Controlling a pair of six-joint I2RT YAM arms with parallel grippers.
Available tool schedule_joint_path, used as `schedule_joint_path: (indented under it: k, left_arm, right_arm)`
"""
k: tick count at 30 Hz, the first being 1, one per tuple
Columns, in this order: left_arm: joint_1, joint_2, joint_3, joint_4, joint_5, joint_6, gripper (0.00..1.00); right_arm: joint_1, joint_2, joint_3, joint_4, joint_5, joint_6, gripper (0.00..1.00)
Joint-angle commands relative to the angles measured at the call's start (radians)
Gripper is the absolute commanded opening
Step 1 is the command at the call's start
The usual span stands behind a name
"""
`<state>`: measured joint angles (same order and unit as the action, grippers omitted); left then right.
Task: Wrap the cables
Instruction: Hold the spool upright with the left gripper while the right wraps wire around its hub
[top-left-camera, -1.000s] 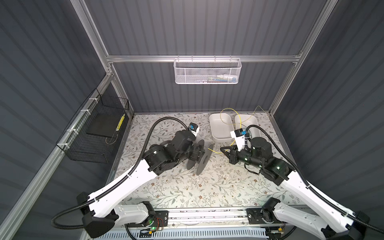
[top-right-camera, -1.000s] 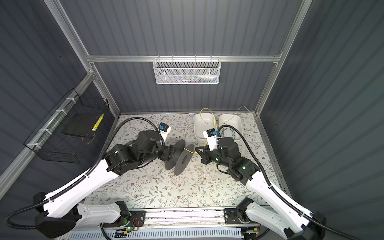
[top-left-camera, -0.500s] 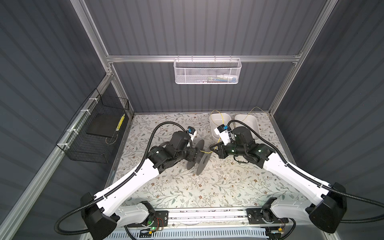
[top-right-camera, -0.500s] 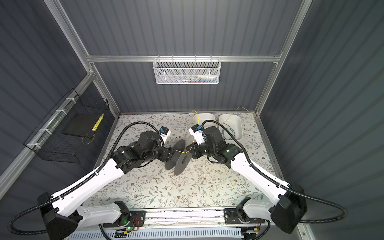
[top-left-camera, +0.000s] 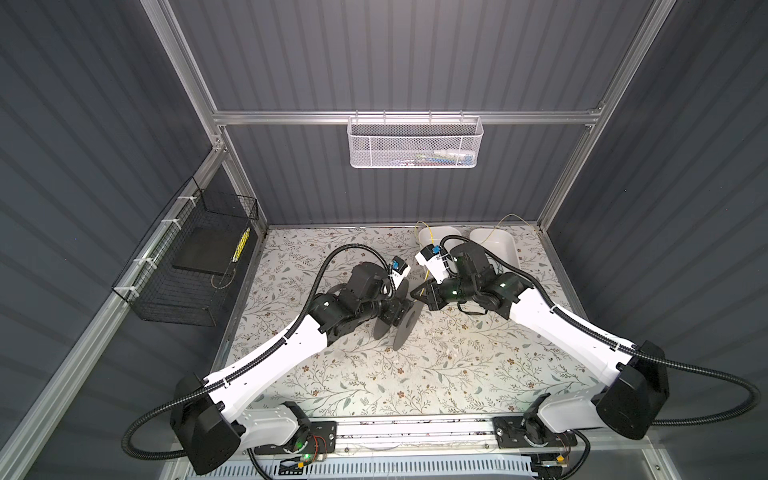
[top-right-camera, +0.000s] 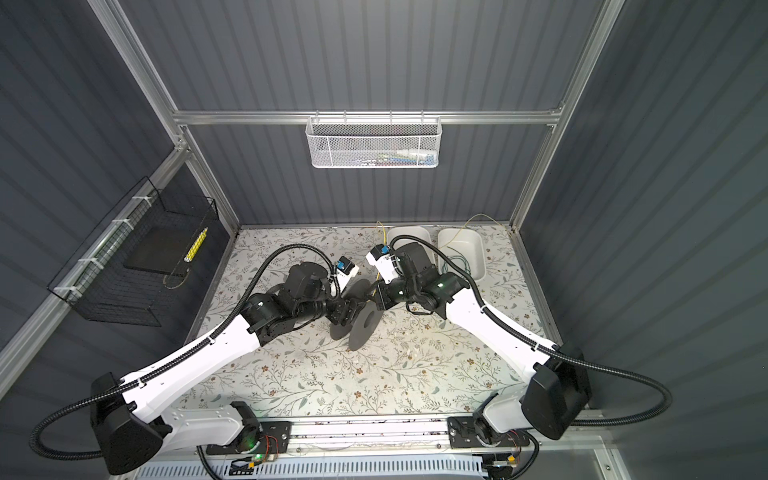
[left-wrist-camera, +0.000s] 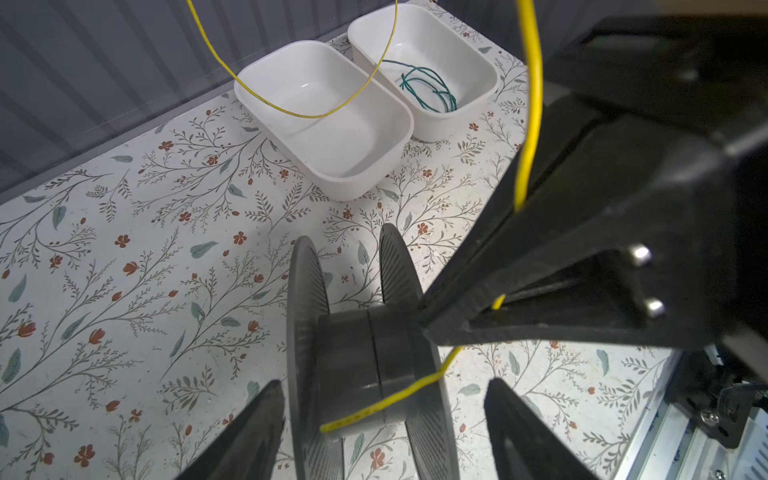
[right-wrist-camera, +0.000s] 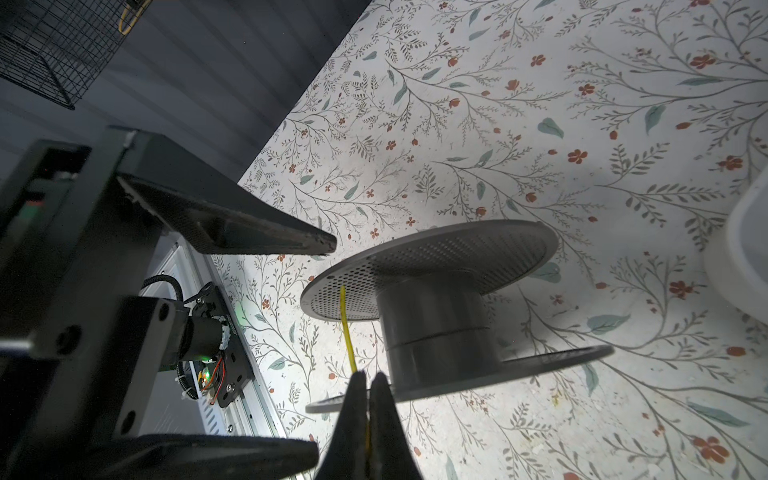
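A dark grey spool (left-wrist-camera: 353, 353) stands on its flange rims on the floral tabletop, also seen in both top views (top-left-camera: 402, 328) (top-right-camera: 361, 328). My left gripper (left-wrist-camera: 382, 382) is open and straddles the spool, one finger outside each flange, with small gaps showing. The thin yellow cable (left-wrist-camera: 528, 124) runs down into my right gripper (right-wrist-camera: 368, 374), which is shut on it right beside the hub. The cable's free end (left-wrist-camera: 365, 411) sticks out in the air over the gap between the flanges. Behind, the cable loops up over the white bins.
Two white bins (left-wrist-camera: 399, 137) (left-wrist-camera: 490, 83) sit at the back right; the farther one holds a green wire (left-wrist-camera: 428, 87). A black mesh basket (top-left-camera: 187, 266) hangs on the left wall and a white mesh basket (top-left-camera: 415, 141) on the back wall.
My right gripper has carried the yellow cable leftward from beside the bins up to the spool. The left gripper has stayed around the spool, its jaws slightly wider.
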<state>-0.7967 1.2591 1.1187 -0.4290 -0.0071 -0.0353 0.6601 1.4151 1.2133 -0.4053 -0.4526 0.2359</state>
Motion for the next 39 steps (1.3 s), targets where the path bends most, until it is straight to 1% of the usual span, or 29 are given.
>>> schedule_joint_path:
  k: [1, 6, 10, 18, 24, 28, 33, 37, 39]
  left_arm:
    - [0.019, -0.01, 0.005, -0.019, 0.011, 0.041, 0.78]
    - [0.051, 0.028, 0.028, -0.077, 0.055, 0.057, 0.78]
    - [0.093, 0.037, 0.017, -0.084, 0.157, 0.07, 0.78]
    - [0.105, 0.071, 0.02, -0.072, 0.186, 0.12, 0.73]
    - [0.105, 0.118, 0.037, -0.08, 0.196, 0.135, 0.65]
    - [0.105, 0.116, 0.033, -0.068, 0.187, 0.137, 0.61]
    - [0.105, 0.104, 0.024, -0.049, 0.161, 0.138, 0.5]
    - [0.105, 0.106, 0.018, -0.033, 0.166, 0.143, 0.42]
    - [0.105, 0.112, 0.017, -0.032, 0.168, 0.144, 0.41]
  right_arm:
    - [0.005, 0.016, 0.046, -0.041, -0.032, -0.039, 0.0]
    - [0.004, 0.039, 0.063, -0.052, -0.035, -0.053, 0.0]
    - [0.002, 0.054, 0.083, -0.054, -0.052, -0.059, 0.0]
    - [0.0, 0.109, 0.142, -0.095, -0.088, -0.088, 0.0]
    - [-0.003, 0.13, 0.15, -0.093, -0.085, -0.084, 0.0]
    - [-0.004, 0.137, 0.151, -0.077, -0.087, -0.073, 0.0]
    - [-0.007, 0.154, 0.157, -0.07, -0.094, -0.07, 0.0]
    - [-0.008, 0.169, 0.158, -0.052, -0.093, -0.061, 0.0]
    - [-0.008, 0.176, 0.158, -0.043, -0.098, -0.054, 0.0]
